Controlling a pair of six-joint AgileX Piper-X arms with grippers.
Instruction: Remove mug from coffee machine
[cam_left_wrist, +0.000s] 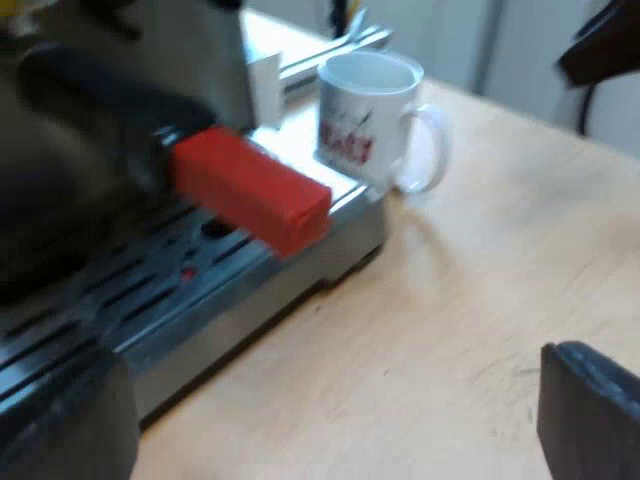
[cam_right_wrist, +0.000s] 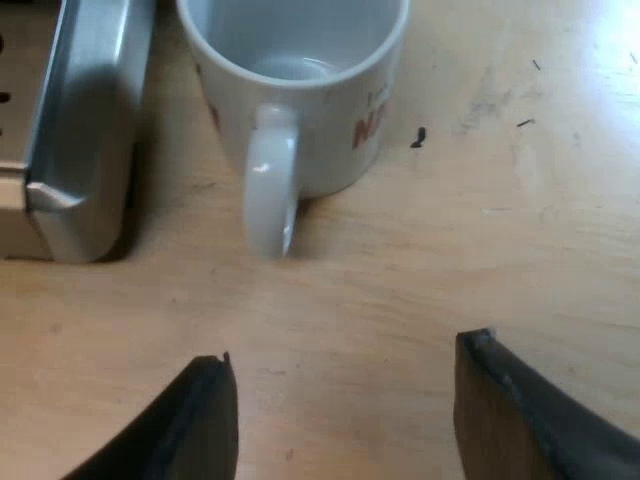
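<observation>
A white mug (cam_left_wrist: 368, 118) with red print stands upright on the wooden table, just off the corner of the espresso machine's metal drip tray (cam_left_wrist: 330, 245). Seen from above, the mug (cam_right_wrist: 300, 90) is empty and its handle (cam_right_wrist: 270, 190) points toward my right gripper (cam_right_wrist: 345, 420). That gripper is open, a short way back from the handle, with only bare table between its fingers. My left gripper (cam_left_wrist: 325, 430) is open too, low over the table at the tray's front and well short of the mug. The holder's dark handle with its red end (cam_left_wrist: 250, 190) juts out over the tray.
The tray's corner (cam_right_wrist: 85, 170) lies close beside the mug. Bare wooden table (cam_left_wrist: 480, 300) stretches around the mug and between both pairs of fingers. A dark shape (cam_left_wrist: 600, 50) hangs beyond the mug; a pale wall is behind.
</observation>
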